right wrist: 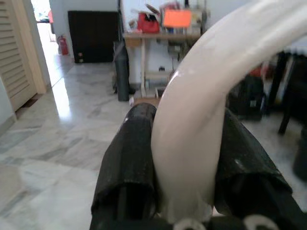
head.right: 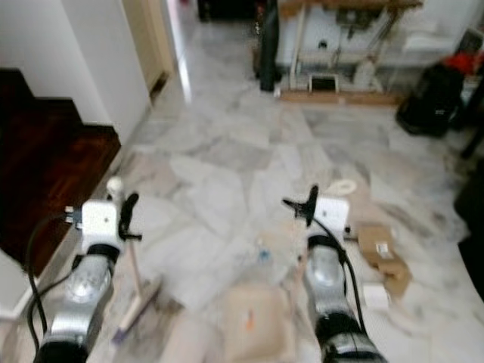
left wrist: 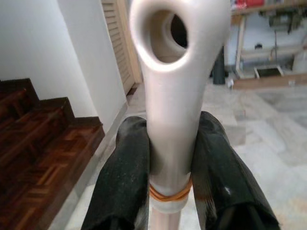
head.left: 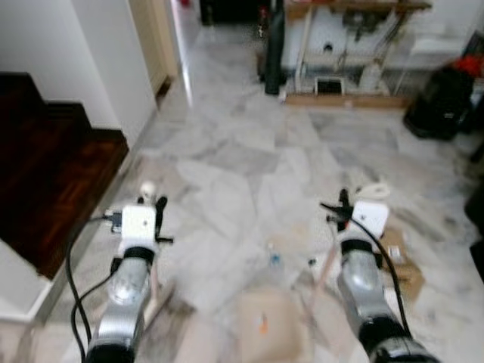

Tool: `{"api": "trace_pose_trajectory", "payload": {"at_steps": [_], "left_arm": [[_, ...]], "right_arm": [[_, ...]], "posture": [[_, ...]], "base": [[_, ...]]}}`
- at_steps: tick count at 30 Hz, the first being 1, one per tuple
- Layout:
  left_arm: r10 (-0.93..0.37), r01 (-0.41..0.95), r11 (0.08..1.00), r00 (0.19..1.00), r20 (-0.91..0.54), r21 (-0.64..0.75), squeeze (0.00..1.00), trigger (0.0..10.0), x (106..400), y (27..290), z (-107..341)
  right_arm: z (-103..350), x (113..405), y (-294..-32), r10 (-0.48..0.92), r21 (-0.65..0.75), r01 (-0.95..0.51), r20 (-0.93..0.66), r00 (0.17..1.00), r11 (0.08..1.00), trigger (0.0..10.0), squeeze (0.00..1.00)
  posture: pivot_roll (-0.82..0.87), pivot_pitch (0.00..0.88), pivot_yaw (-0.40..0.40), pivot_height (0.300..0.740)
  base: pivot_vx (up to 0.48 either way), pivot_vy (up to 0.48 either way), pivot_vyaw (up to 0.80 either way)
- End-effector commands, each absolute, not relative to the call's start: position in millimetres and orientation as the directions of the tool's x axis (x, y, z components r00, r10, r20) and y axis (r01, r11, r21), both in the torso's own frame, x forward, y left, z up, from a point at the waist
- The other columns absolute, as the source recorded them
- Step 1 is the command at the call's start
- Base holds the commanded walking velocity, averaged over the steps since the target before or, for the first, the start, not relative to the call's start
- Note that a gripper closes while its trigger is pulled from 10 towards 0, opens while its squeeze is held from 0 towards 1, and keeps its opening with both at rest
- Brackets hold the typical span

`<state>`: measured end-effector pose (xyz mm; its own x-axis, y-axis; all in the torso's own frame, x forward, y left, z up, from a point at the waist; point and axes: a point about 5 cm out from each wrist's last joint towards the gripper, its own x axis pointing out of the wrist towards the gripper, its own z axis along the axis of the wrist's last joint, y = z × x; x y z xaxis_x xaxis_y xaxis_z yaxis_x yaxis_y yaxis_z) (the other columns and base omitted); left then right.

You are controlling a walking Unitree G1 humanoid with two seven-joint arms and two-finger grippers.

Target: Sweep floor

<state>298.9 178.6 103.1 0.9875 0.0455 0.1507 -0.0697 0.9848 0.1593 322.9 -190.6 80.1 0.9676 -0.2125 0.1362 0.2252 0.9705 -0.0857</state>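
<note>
The cream plastic broom handle with a hanging hole at its top sits at lower left of the head views, clamped between the two black fingers of the left gripper. Its wooden brush head with dark bristles rests on the white-grey marble floor at the lower left edge.

At lower centre-right, the right gripper is clamped on a curved cream plastic dustpan handle. The beige flat dustpan tray lies on the floor between the two arms.

Litter remaining on the floor:
- a small clear plastic bottle, just above the tray;
- brown cardboard boxes, at lower right.

Judgement: both tools are in hand, but little or no sweeping looks done; the litter is still to be gathered.

Background: dark wooden stairs at left; a wooden workbench at upper right.
</note>
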Motion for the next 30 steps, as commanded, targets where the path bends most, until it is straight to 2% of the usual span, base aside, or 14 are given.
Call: {"api": "trace_pose_trajectory", "payload": {"at_steps": [1,24,30], "left_arm": [[0.051,-0.087,0.983,0.977,0.208,0.164,0.00,10.0,301.9,180.0,114.6],[0.064,-0.101,0.982,0.972,0.226,0.158,0.00,10.0,303.9,180.1,117.7],[0.064,-0.101,0.983,0.971,0.229,0.156,0.00,10.0,303.7,180.2,117.6]], "right_arm": [[92.0,328.3,-184.4,-0.202,-0.060,0.216,0.186,0.962,0.975,10.0,0.00],[94.2,329.1,-185.9,-0.204,-0.055,0.218,0.192,0.960,0.975,10.0,0.00],[93.6,328.5,-186.3,-0.205,-0.057,0.219,0.192,0.960,0.974,10.0,0.00]], "posture": [[0.07,0.000,-0.032,0.740],[0.07,0.000,-0.039,0.740],[0.07,0.000,-0.039,0.740]], "base": [[0.330,0.000,0.00],[0.327,0.000,0.00],[0.042,0.000,0.00]]}}
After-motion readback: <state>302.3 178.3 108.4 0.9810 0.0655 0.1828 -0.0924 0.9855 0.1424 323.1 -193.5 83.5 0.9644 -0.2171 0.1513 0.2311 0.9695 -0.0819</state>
